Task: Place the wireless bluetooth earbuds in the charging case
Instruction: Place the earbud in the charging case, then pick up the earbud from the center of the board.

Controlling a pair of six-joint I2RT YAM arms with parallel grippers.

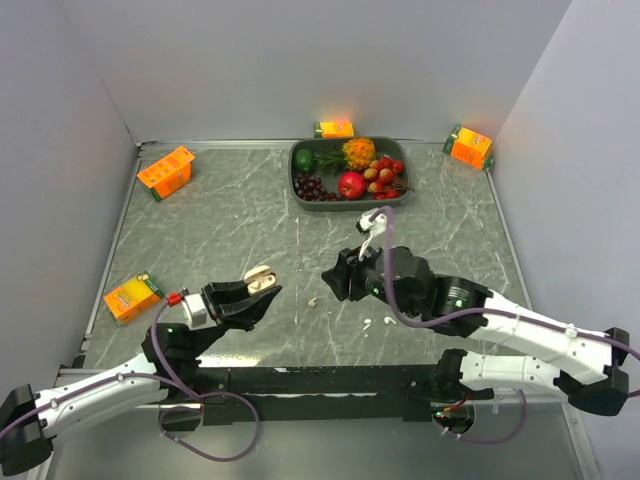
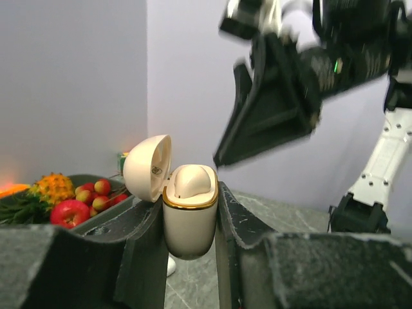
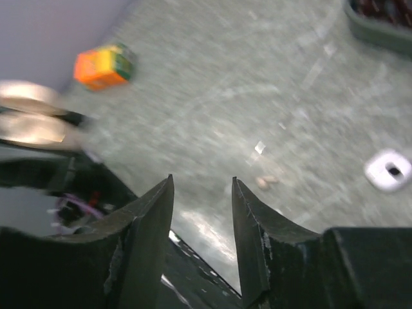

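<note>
Left gripper (image 1: 256, 291) is clamped shut on the small cream-beige rounded-square plastic charging case (image 2: 188, 222), which is held upright by its lower body between the two black fingers (image 2: 138, 248), clear of the tabletop. The hinged lid (image 2: 149, 167) is flipped open, towards the fruit side. A cream dome is seen inside the gold-rimmed opening (whether that is a seated earbud cannot be told).

Right gripper (image 3: 203, 187) is held partly open, with nothing gripped between the fingers. It is pointed at the case from the right, close to it but not touching, and is seen above the case in the left wrist view.

Tiny glossy white plastic earbuds (image 1: 387, 321) are seen lying loose on the grey marbled tabletop (image 1: 220, 230), just beside the right arm; another small white bit (image 1: 313, 301) lies between the two grippers. The right wrist view is too blurred to identify the small pieces below it.

A dark green rectangular tray (image 1: 297, 160) with mixed plastic fruit is set at the far edge. Four orange juice cartons (image 1: 165, 171) are spread around the tabletop, well apart from the case.
</note>
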